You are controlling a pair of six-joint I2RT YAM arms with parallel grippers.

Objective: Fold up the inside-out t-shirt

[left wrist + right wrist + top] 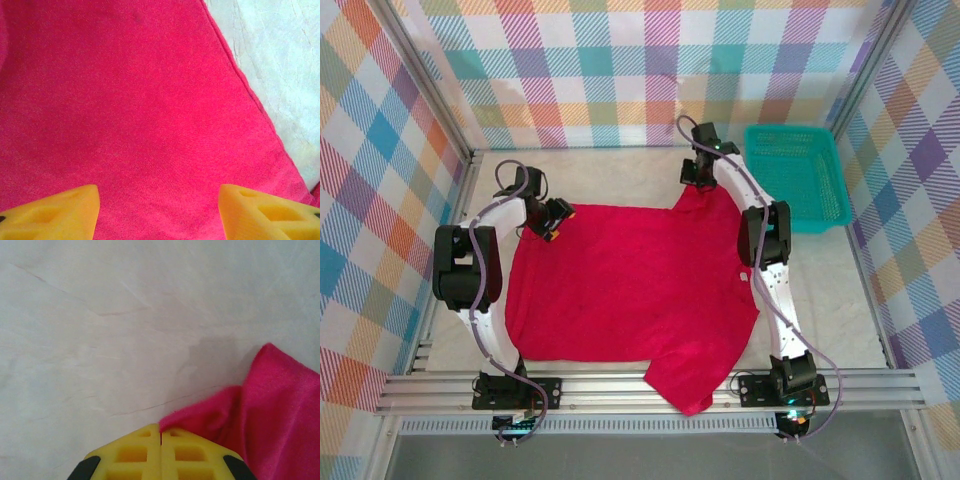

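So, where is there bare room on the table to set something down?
One bare strip of table lies between the t-shirt and the far wall. Another lies on the right, between the right arm and the side wall, just nearer than the teal basket. The left arm crowds the left side; the t-shirt covers the middle.

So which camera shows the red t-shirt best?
The top view: the whole t-shirt lies spread on the table. The left wrist view gives a close flat patch with one hem; the right wrist view, a bunched corner.
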